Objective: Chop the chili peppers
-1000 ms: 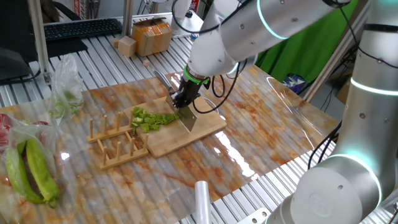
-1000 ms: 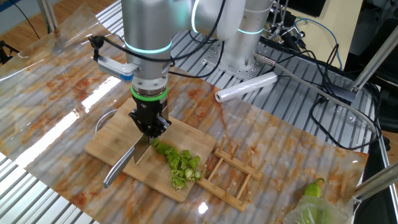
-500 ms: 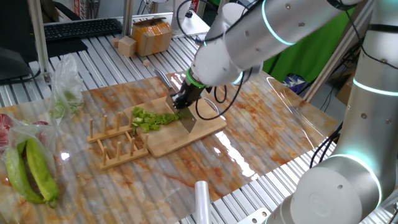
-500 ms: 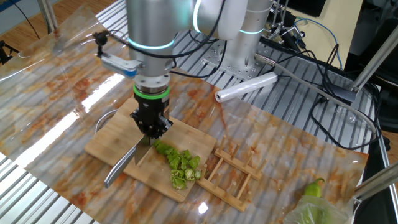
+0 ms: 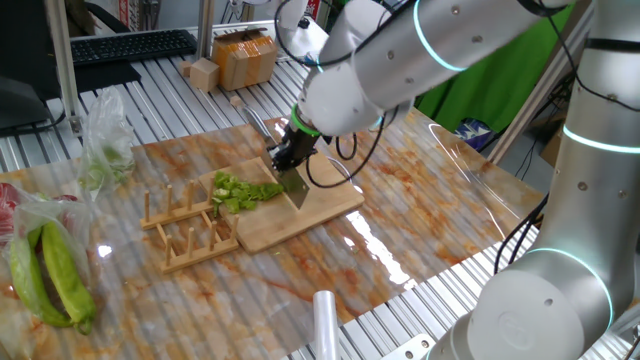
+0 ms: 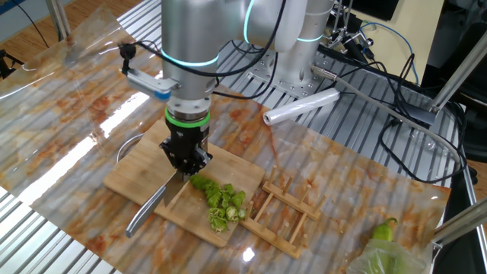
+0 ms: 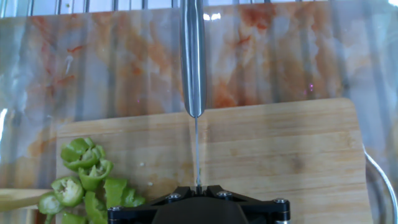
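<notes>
I see one gripper [image 6: 185, 158] pinching one knife [image 6: 150, 208] above one cutting board [image 6: 137, 173]; chili peppers [image 6: 221, 202], sliced beyond counting, heap near its rack-side edge.

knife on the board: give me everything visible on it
The knife is all metal, with a silver handle and a flat blade. The shut end effector grips it by the blade's back, edge down on the wooden cutting board, just beside the pile of chili slices. The handle sticks out past the board's edge over the table.
</notes>
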You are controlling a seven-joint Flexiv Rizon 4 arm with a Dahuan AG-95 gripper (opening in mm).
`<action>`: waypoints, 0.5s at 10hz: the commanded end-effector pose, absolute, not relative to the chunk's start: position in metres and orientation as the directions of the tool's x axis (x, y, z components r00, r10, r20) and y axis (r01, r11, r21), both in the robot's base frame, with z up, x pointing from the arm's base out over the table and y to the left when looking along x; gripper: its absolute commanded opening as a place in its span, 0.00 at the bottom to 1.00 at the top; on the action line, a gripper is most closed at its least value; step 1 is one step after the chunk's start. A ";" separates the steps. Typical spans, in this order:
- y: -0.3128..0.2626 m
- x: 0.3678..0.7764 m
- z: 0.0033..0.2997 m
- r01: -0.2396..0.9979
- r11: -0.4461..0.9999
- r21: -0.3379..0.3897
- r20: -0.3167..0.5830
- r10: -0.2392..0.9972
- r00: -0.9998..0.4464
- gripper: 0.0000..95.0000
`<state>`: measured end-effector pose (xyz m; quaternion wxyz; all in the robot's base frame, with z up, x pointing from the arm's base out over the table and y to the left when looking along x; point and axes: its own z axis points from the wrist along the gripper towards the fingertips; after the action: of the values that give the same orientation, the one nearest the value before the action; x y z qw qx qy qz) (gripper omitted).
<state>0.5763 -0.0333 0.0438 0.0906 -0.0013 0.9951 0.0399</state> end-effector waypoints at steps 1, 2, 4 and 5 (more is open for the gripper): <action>-0.033 0.577 0.051 -0.040 0.997 0.072 -0.122 -0.031 -0.992 0.00; -0.033 0.578 0.056 -0.043 0.997 0.071 -0.108 -0.035 -0.994 0.00; -0.029 0.578 0.067 -0.031 0.997 0.066 -0.081 -0.026 -0.996 0.00; -0.026 0.578 0.071 -0.024 0.997 0.067 -0.075 -0.019 -0.997 0.00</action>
<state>0.5783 -0.0234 0.0729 0.0345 -0.0101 0.9987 0.0362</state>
